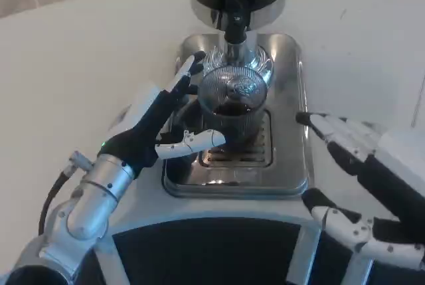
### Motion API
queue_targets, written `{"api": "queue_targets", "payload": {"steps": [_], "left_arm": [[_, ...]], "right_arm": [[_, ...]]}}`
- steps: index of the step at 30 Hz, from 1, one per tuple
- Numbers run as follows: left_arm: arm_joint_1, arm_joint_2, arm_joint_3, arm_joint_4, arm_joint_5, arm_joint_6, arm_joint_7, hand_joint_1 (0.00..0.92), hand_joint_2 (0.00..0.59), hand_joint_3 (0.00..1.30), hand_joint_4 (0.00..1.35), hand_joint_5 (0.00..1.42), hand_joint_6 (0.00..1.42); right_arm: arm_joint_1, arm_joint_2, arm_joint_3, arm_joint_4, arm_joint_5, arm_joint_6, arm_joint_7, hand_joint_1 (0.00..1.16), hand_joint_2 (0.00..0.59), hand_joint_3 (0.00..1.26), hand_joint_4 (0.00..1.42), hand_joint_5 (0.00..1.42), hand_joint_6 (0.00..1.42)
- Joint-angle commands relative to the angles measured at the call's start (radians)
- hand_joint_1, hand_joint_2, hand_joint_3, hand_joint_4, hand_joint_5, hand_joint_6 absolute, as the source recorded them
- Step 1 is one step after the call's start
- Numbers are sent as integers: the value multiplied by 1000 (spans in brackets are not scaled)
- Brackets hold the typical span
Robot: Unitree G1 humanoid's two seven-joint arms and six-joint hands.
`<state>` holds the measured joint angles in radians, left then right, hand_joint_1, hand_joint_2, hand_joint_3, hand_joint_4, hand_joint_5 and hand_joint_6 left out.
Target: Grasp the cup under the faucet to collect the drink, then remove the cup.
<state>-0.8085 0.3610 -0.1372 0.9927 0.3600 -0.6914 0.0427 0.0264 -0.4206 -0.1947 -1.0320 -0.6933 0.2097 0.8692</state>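
Steel drip tray (292, 99) carries the cup (229, 109) under the faucet (234, 29); left hand (163, 122) open beside it, right hand (365, 179) spread, empty

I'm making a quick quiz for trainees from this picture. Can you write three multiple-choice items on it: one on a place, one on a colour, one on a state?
1. Where does the cup stand?
A. under the faucet
B. on the bare white table
C. by the right robot hand

2. What colour is the drink in the cup?
A. white
B. dark
C. yellow

3. What is the left robot hand doing?
A. resting flat on the table
B. holding its fingers open beside the cup
C. pressing the faucet

Answers: 1 A, the cup sits on the drip tray below the spout. 2 B, dark liquid shows through the glass. 3 B, fingers are spread, not yet closed around the cup.
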Motion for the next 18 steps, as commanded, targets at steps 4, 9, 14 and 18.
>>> {"api": "queue_targets", "payload": {"steps": [4,9,14,18], "left_arm": [[-18,-9,-7,43,-3,-5,0,351,58,0,46,191,150],[-34,-21,-13,57,-1,-13,-6,351,58,0,46,191,150],[-44,-28,-23,64,3,-25,-19,351,58,0,46,191,158],[-50,-30,-33,67,6,-30,-27,351,58,0,46,191,161]], "right_arm": [[30,210,-29,-15,-137,-165,116,161,496,0,0,0,0],[30,341,-10,-15,-216,-248,190,161,496,0,0,0,0],[13,421,-5,-15,-267,-284,239,161,496,0,0,0,0],[14,458,-8,-15,-284,-304,258,161,493,0,0,0,0]]}}
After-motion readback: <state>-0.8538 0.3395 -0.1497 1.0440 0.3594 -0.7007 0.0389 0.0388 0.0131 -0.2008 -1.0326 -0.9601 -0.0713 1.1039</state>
